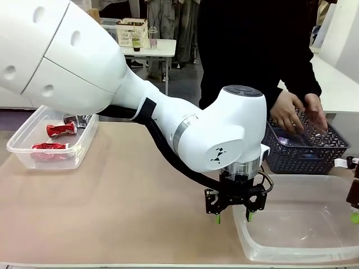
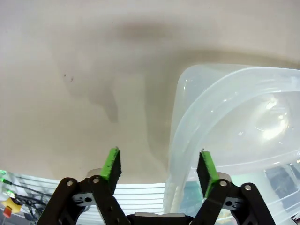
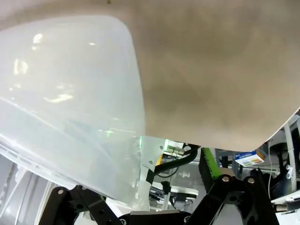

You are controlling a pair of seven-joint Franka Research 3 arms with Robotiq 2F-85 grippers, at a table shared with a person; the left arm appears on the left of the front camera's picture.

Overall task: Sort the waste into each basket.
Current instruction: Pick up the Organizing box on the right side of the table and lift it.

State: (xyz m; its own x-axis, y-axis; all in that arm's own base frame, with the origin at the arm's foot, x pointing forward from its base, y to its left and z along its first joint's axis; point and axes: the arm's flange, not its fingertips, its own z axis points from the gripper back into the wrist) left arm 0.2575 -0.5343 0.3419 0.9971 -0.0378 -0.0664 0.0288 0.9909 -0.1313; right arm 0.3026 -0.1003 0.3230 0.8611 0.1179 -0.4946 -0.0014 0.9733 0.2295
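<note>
Two crushed red cans [image 1: 56,138] lie in the clear tub [image 1: 78,151] at the far left of the table [image 1: 129,213], and we see a silver piece [image 1: 77,119] at the far end of this tub, but we cannot tell what it is. At the far right stands the dark lattice basket [image 1: 305,157]; the person's hands [image 1: 287,110] are inside it, on some clear things that we cannot name with certainty.

At the near right stands a second clear tub [image 1: 297,246]. The left gripper [image 1: 234,218] hangs over the middle of its left wall, pointing down. Its jaws are wide apart and hold nothing. In the left wrist view one green pad [image 2: 112,166] is over the bare table and the other pad [image 2: 205,168] is over the inside of this tub [image 2: 211,108], with the left wall between them.

The right gripper [image 1: 354,212] is at the right end of the same tub. In its wrist view the tub wall [image 3: 70,93] covers one finger, and the other green pad [image 3: 206,166] stands apart from the wall. These jaws are also spread and grip nothing.
</note>
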